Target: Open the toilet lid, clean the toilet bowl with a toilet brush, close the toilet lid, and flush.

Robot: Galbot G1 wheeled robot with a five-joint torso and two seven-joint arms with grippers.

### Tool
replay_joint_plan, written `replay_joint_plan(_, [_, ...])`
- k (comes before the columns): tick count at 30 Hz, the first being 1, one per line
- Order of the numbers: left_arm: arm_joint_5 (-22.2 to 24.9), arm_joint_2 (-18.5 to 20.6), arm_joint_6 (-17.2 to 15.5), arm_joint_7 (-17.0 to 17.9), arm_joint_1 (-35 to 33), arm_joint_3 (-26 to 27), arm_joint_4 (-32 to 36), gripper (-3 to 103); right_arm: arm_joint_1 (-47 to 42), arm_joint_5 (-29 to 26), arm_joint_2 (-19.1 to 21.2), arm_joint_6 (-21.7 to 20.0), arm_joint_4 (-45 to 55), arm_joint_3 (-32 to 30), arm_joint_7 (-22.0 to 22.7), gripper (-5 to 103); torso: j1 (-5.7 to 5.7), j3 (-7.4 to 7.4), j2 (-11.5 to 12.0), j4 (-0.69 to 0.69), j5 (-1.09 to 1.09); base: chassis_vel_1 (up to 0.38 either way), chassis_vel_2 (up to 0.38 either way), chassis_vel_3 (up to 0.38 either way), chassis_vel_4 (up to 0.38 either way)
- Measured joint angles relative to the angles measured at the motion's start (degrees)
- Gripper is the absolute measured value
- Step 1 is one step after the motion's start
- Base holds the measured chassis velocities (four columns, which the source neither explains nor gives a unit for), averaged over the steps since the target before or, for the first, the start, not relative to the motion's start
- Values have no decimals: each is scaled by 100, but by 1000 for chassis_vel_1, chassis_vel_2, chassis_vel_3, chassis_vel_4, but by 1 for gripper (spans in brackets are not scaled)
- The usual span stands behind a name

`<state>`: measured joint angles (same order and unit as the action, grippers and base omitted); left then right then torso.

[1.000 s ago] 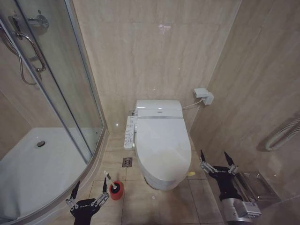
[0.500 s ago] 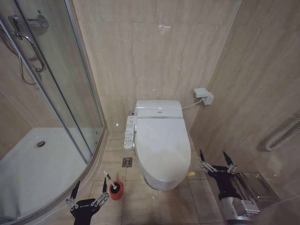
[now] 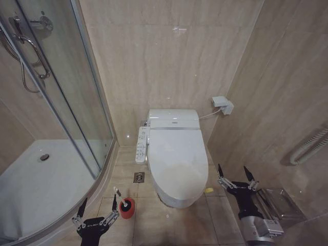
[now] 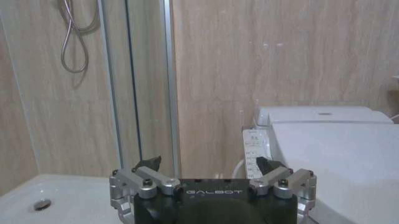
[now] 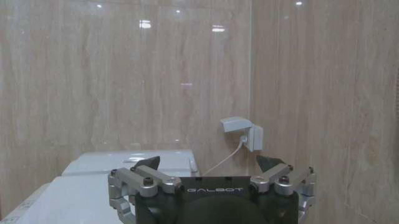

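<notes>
**Head view: lid shut, both pincers apart, first step not begun**

Head view shows the lid (image 3: 178, 163) lying flat and closed over the bowl (image 3: 174, 197) at the centre of the frame, with the control panel (image 3: 141, 144) along its left side. The brush (image 3: 124, 203) is seen standing in its red holder on the floor at lower left of centre, close to the shower tray (image 3: 31, 189) edge.

The left pincer (image 3: 97, 207) is held at the bottom edge, just left of the brush and clear of it, fingers spread wide and nothing gripped. The right pincer (image 3: 235, 177) is held at lower right, beside the front right of the bowl and not touching it, fingers likewise apart and empty. The same spread is confirmed in the left wrist view (image 4: 209, 165) and the right wrist view (image 5: 209, 164).

The step in hand is judged to be the opening of the lid, which is not yet done. For that, a pincer would have to be brought to the lid's front rim and a finger worked beneath it so that it can be swung up toward the tank.

Compared with a second ago, little is changed: the right pincer, left pincer, lid and brush are placed as before.
</notes>
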<state>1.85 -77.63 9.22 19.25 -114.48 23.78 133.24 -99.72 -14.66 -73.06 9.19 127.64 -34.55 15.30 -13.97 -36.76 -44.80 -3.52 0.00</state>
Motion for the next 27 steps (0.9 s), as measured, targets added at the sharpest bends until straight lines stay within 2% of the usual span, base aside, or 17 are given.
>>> replay_joint_plan(27, [0, 0, 0, 0, 0, 1, 0, 99, 68, 29, 19, 143, -145, 16, 44, 100, 0, 0, -1, 0, 0, -2, 1, 1, -2])
